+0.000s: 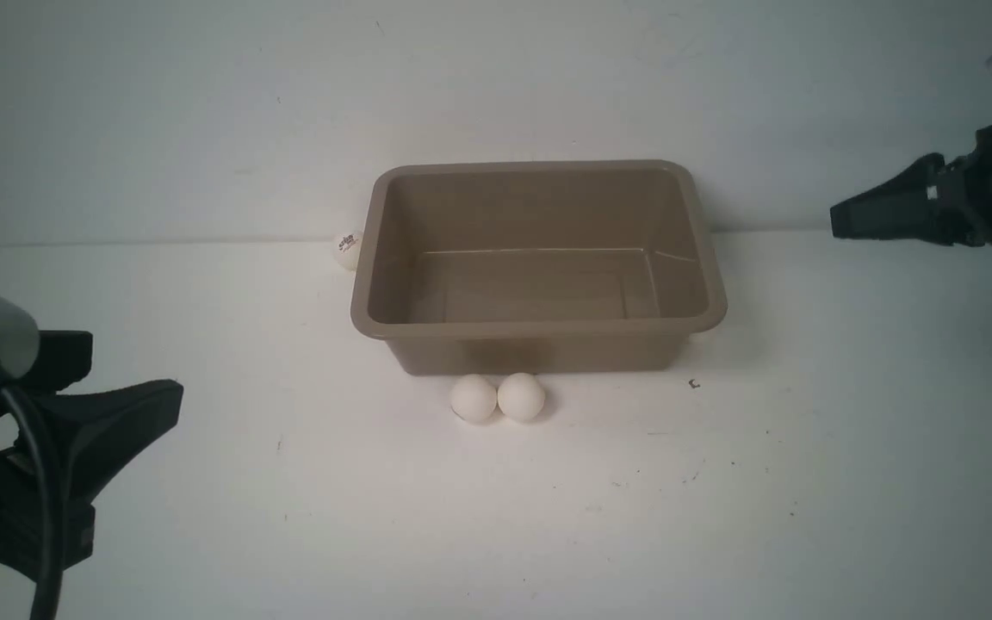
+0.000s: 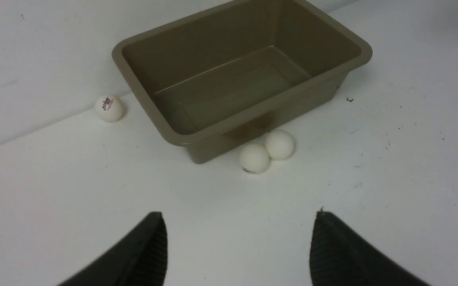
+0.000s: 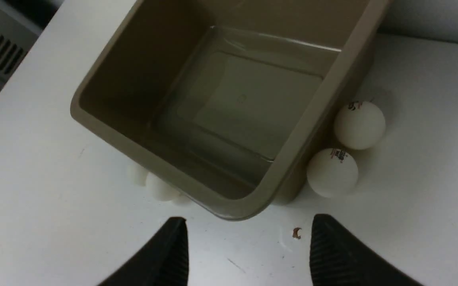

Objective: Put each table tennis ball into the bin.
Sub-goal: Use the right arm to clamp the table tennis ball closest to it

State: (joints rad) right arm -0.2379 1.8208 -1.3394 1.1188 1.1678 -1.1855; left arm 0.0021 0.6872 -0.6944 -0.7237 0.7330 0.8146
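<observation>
I see the bin (image 1: pixel 539 329) standing at the far edge of the worktop (image 1: pixel 289 517), about midway along it, with its long back side close to the wall (image 1: pixel 203 103). All five table tennis balls (image 2: pixel 255 158) lie outside it, on the worktop.

The left front ball (image 1: pixel 473 398) and the right front ball (image 1: pixel 521 396) rest touching each other, just before the near wall of the bin. The logo ball (image 1: pixel 346 250) lies beside the far left corner of the bin, close to the wall, with its dark print turned to me. The right wrist view shows two more: the far side ball (image 3: pixel 359 125) and the near side ball (image 3: pixel 332 172) lie close together, just beside the right short wall of the bin. In the front view the bin hides these two.

The left gripper (image 2: pixel 237 214) hangs over the near left corner of the worktop, well apart from the bin. Its jaws stand wide apart and hold nothing.

The right gripper (image 3: pixel 249 218) is off to the right of the bin, toward the far edge. Its jaws are also parted, with only the bare worktop and the near right corner of the bin showing between them.
</observation>
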